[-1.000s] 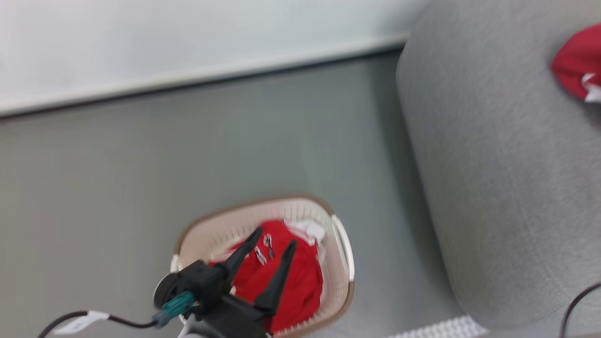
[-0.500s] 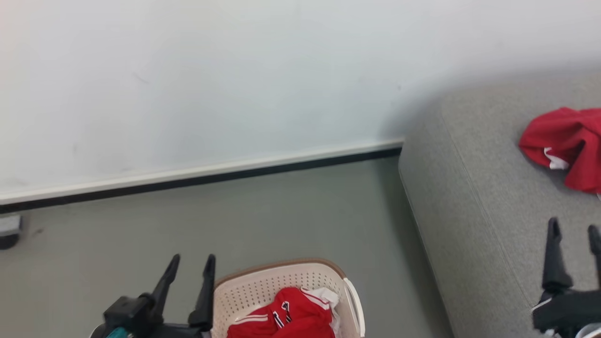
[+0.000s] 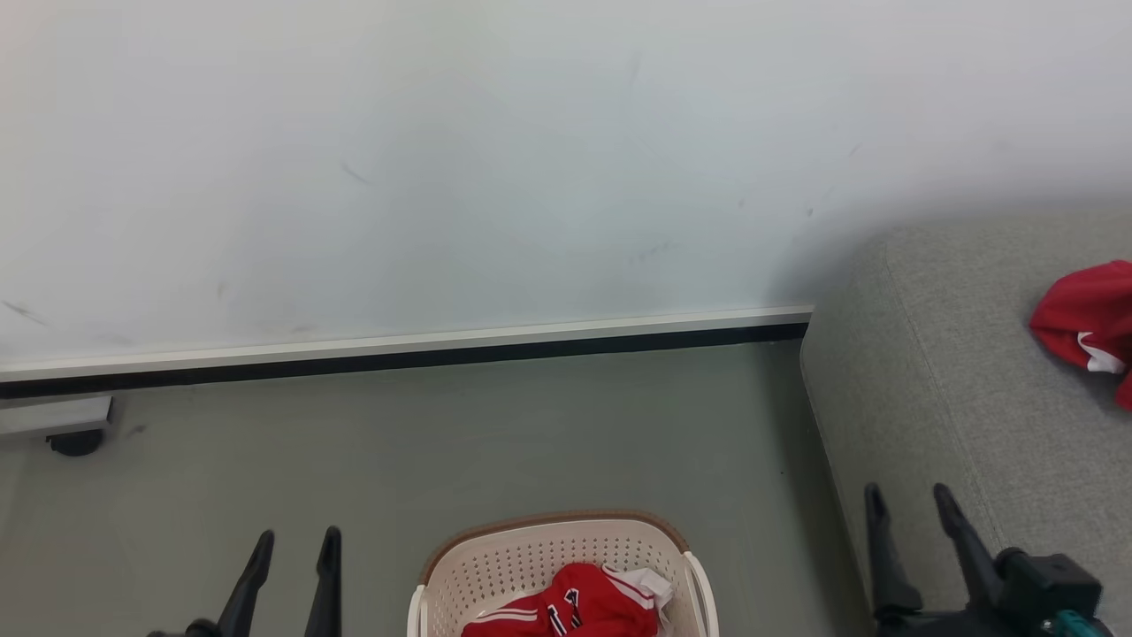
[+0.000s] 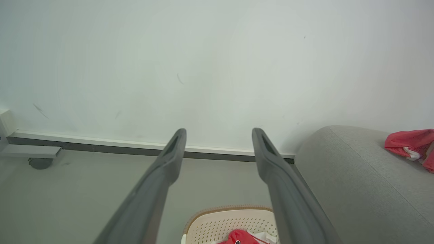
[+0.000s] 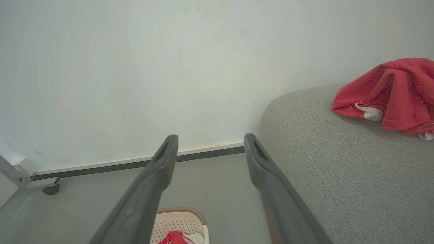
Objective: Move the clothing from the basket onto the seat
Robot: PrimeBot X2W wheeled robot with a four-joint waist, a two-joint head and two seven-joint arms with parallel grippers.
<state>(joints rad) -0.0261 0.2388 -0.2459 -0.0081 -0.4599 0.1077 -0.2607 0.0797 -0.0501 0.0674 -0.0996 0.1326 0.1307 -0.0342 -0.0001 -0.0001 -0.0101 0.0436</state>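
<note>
Both grippers are empty, jaws spread wide. The left gripper [image 3: 298, 541] stands just left of the basket [image 3: 553, 524]. The right gripper [image 3: 908, 497] hangs at the near edge of the seat [image 3: 955, 398]. Red clothing [image 3: 579, 606] lies crumpled in the basket, between the grippers. A second garment [image 3: 1083, 318] rests on the seat beyond the right gripper. The cloth is probably light and limp, and a raised fold offers the surest pinch.

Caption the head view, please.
Both open, the left gripper and right gripper flank the basket of red clothing; another red garment lies on the seat.
</note>
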